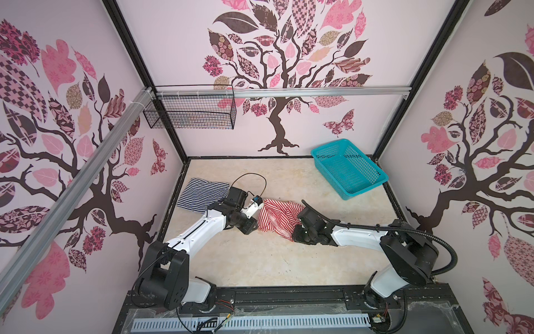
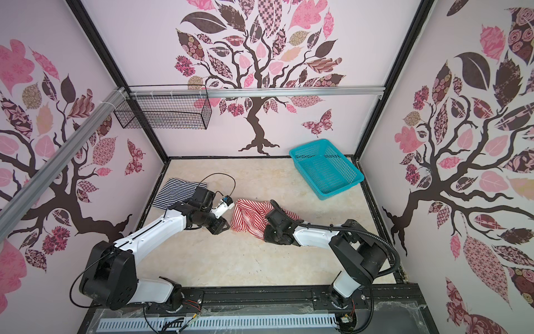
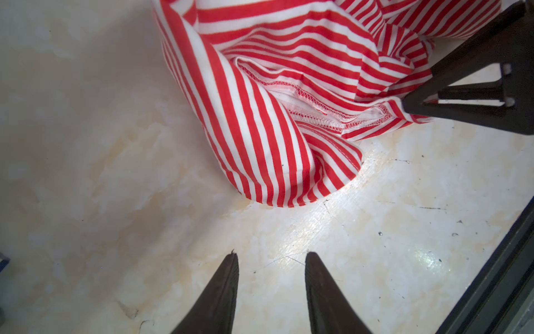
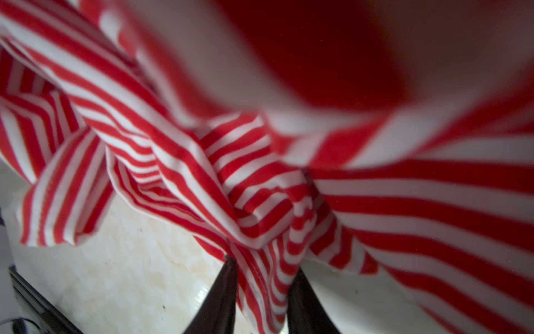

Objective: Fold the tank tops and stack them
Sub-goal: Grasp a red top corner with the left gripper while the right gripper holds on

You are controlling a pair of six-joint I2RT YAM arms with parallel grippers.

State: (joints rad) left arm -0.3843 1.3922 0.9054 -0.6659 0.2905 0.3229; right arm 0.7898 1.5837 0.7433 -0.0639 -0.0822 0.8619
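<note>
The red-and-white tank top (image 1: 277, 217) (image 2: 250, 215) lies crumpled in the middle of the table, its stitched hem showing in the left wrist view (image 3: 260, 115). My right gripper (image 1: 295, 232) (image 4: 263, 269) is shut on a bunch of this top at its near right edge, with cloth pinched between the fingers. My left gripper (image 1: 250, 227) (image 3: 273, 257) is open just left of the top, over bare table, holding nothing. The navy-and-white tank top (image 1: 202, 192) (image 2: 176, 192) lies folded flat at the far left, partly behind the left arm.
A teal mesh basket (image 1: 326, 173) (image 2: 306, 170) stands at the back right corner. A black wire basket (image 1: 190, 111) hangs on the back wall at the left. Walls close the table on three sides.
</note>
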